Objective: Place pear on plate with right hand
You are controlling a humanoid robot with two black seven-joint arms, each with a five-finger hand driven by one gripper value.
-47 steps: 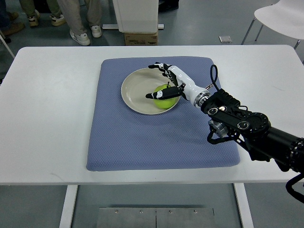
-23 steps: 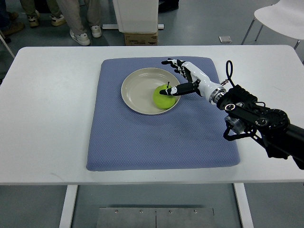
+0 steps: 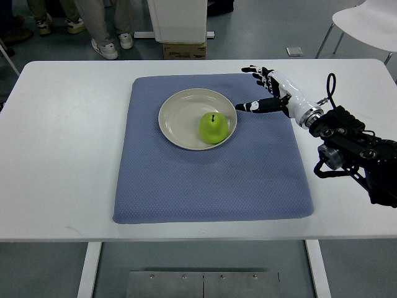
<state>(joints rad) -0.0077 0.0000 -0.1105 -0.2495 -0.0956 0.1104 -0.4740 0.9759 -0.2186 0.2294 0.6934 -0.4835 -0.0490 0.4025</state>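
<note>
A green pear (image 3: pixel 213 127) stands upright on the beige plate (image 3: pixel 177 115), at its right side. The plate rests on a blue mat (image 3: pixel 211 180). My right hand (image 3: pixel 260 90) is open and empty, fingers spread, hovering over the mat's upper right part, to the right of the plate and clear of the pear. Its arm comes in from the right edge. The left arm is not in view.
The mat lies on a white table (image 3: pixel 62 143). Beyond the far edge stand a white cabinet (image 3: pixel 177 18) with a cardboard box (image 3: pixel 184 49), a person's legs (image 3: pixel 102 25) at top left, and a white chair (image 3: pixel 366 22) at top right.
My right hand has drawn back to the right, off the plate. The pear stays upright on the plate.
</note>
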